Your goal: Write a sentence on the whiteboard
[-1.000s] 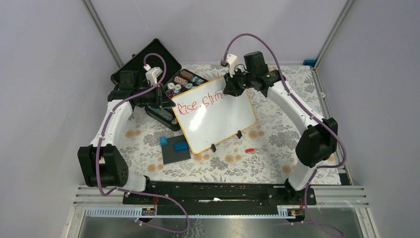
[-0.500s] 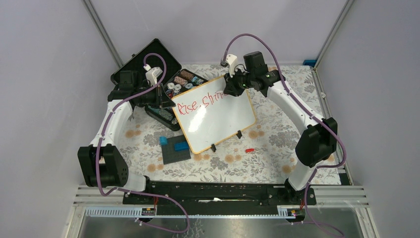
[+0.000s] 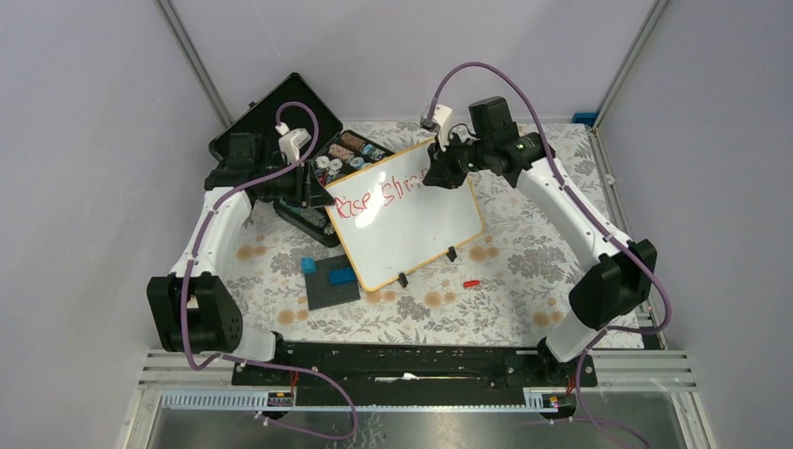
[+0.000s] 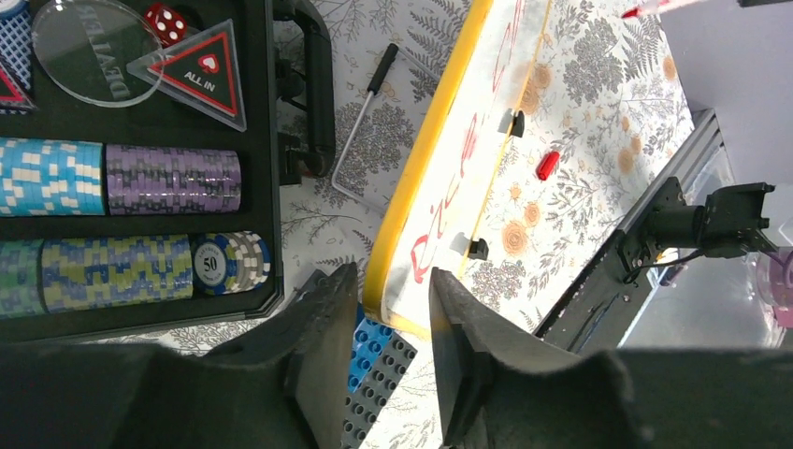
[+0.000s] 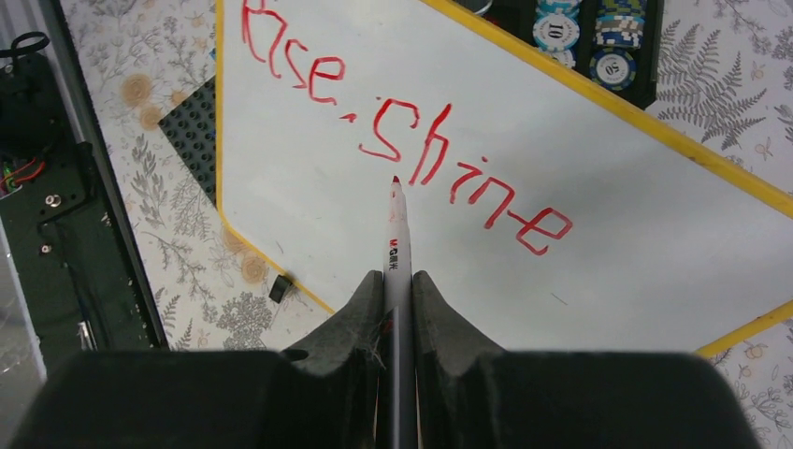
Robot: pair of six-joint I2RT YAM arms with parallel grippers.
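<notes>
Right wrist: right claw [image 5: 397,281] clamps marker [image 5: 396,234] pointed at the whiteboard [image 5: 608,234]; left claw [image 4: 393,273] opens at its corner.

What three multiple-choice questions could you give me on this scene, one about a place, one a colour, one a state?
1. Where is the small red piece? A in the chip case; B on the flowered cloth near the whiteboard; C on the grey plate.
2. What colour is the writing? A blue; B black; C red.
3. How is the right gripper? A open and empty; B shut on the marker; C out of view.
Answers: B, it lies on the cloth; C, the strokes are red; B, it clamps the marker.
</notes>
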